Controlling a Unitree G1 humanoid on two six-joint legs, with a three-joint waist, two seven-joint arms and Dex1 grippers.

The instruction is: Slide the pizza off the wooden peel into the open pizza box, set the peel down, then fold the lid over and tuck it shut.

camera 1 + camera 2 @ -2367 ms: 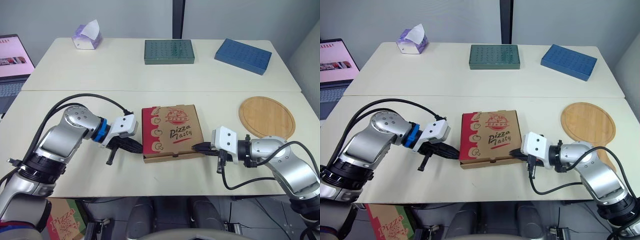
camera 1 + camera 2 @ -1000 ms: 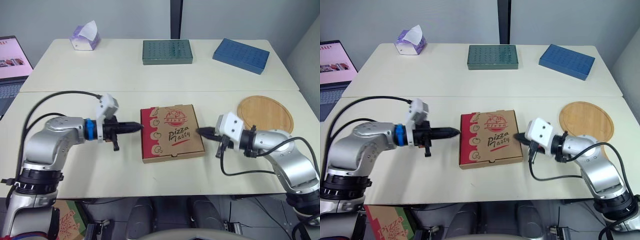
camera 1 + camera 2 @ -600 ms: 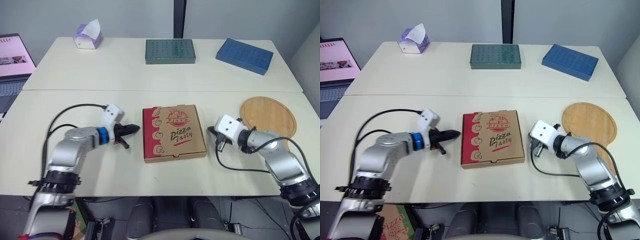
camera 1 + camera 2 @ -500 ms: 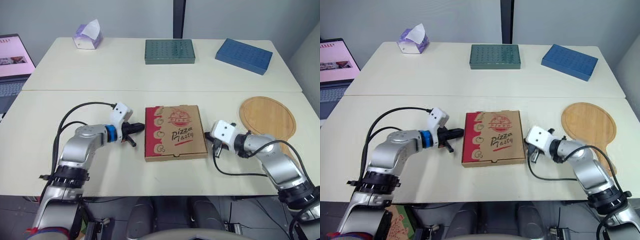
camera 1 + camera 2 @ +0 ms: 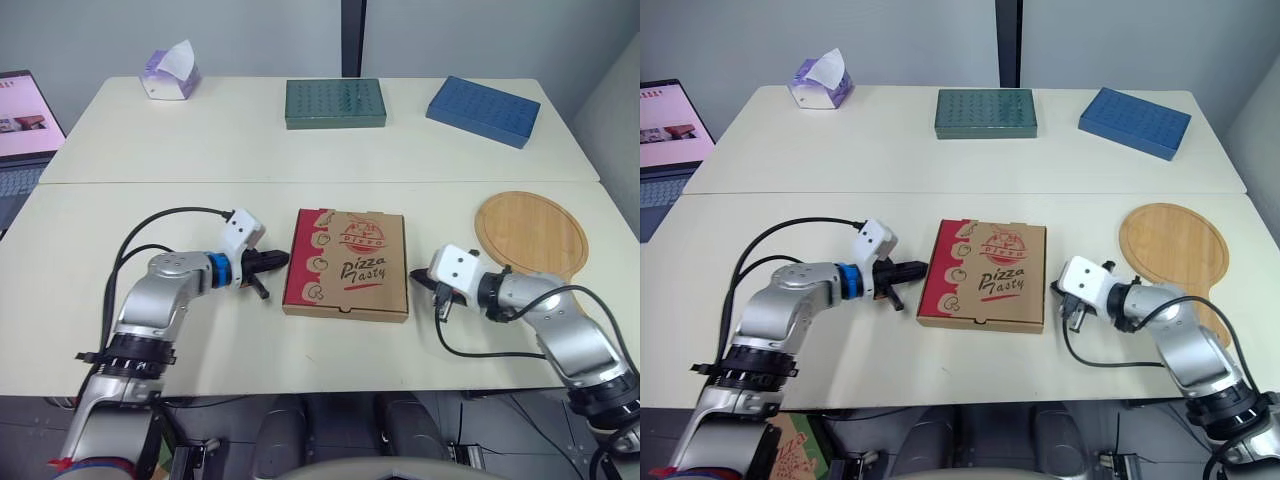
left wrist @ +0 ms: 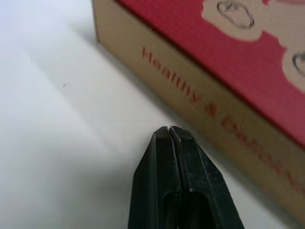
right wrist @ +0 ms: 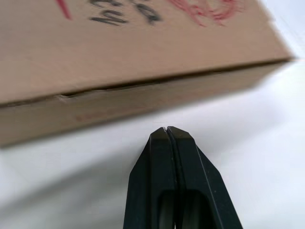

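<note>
The pizza box (image 5: 348, 263) lies shut on the near table, its red-and-brown printed lid down flat; the pizza is hidden inside. The round wooden peel (image 5: 531, 233) rests flat on the table to the box's right. My left gripper (image 5: 282, 258) is shut and empty, its tip just off the box's left side (image 6: 200, 100). My right gripper (image 5: 417, 284) is shut and empty too, its tip close to the box's right side (image 7: 143, 102), a small gap between them.
On the far table lie a green tray (image 5: 335, 103), a blue tray (image 5: 482, 110) and a tissue box (image 5: 170, 73). A laptop (image 5: 20, 120) stands at the far left. Black cables loop from both wrists over the near table.
Both grippers have drawn back from the box's sides and now sit just clear of it. The box has turned slightly, its near end swung to the left.
</note>
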